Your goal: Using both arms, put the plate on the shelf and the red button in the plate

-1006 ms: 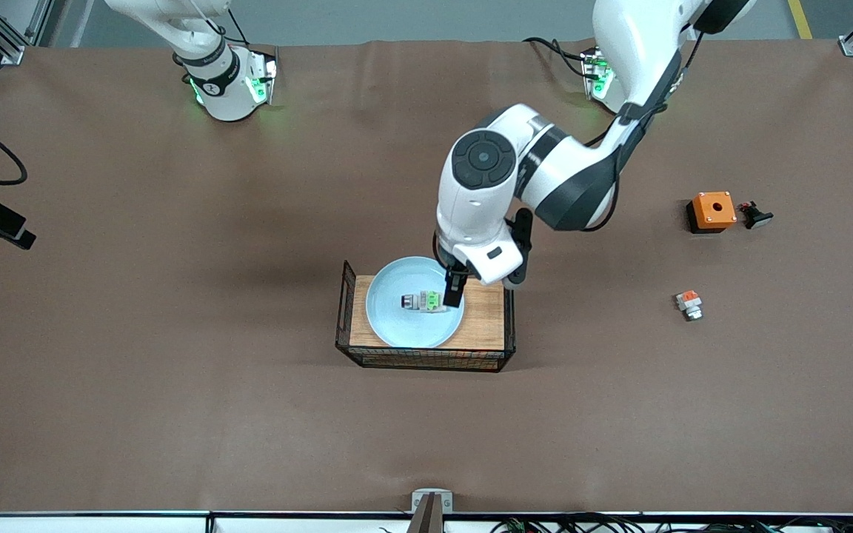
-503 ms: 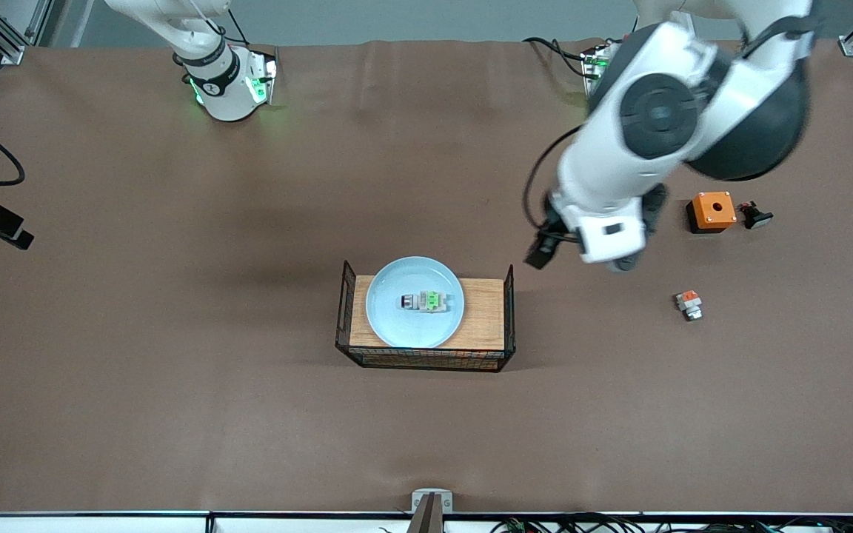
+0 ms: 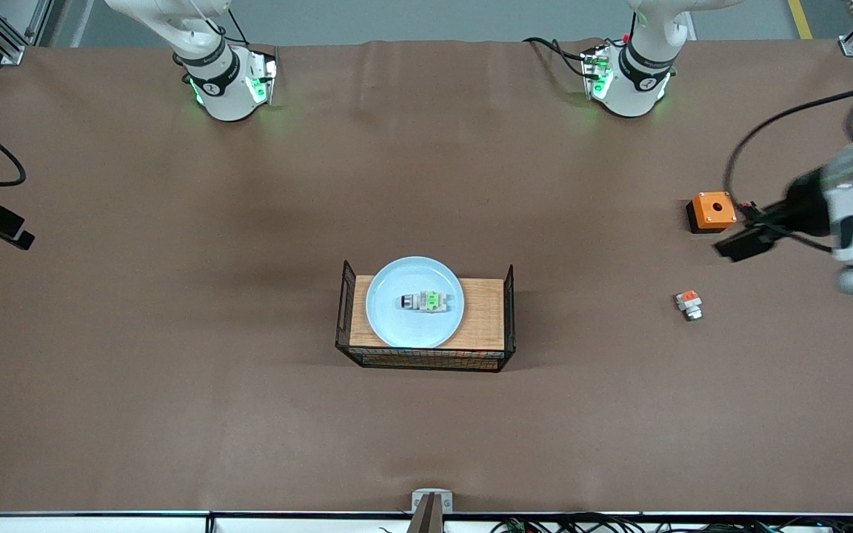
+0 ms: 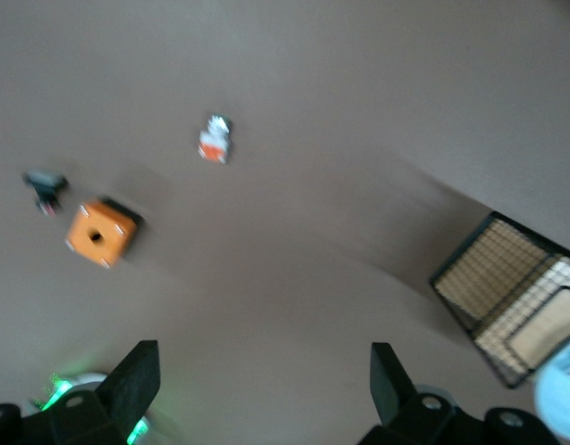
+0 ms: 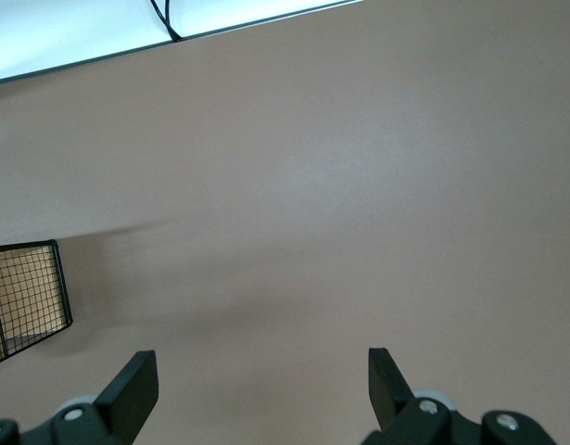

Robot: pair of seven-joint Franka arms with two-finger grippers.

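The pale blue plate (image 3: 397, 285) lies in the wire basket (image 3: 426, 360) at mid-table. The red button (image 3: 423, 302), with its green block and dark red cap, lies on the plate. My left gripper (image 3: 743, 243) is open and empty in the air over the table at the left arm's end, beside the orange box (image 3: 712, 210). In the left wrist view the left gripper (image 4: 263, 389) is wide open, and the plate's edge (image 4: 563, 394) and the basket (image 4: 512, 297) show. My right gripper (image 5: 263, 389) is open and empty over bare table, at the left edge of the front view.
A small black button (image 3: 756, 215) lies beside the orange box. A white piece with an orange-red block (image 3: 688, 303) lies nearer the front camera than the box. All three show in the left wrist view: box (image 4: 100, 233), black button (image 4: 45, 187), white piece (image 4: 213, 140). A basket corner (image 5: 25, 297) shows in the right wrist view.
My left arm has swung from the plate out to the left arm's end of the table. The red button stays on the plate. The right arm has not moved.
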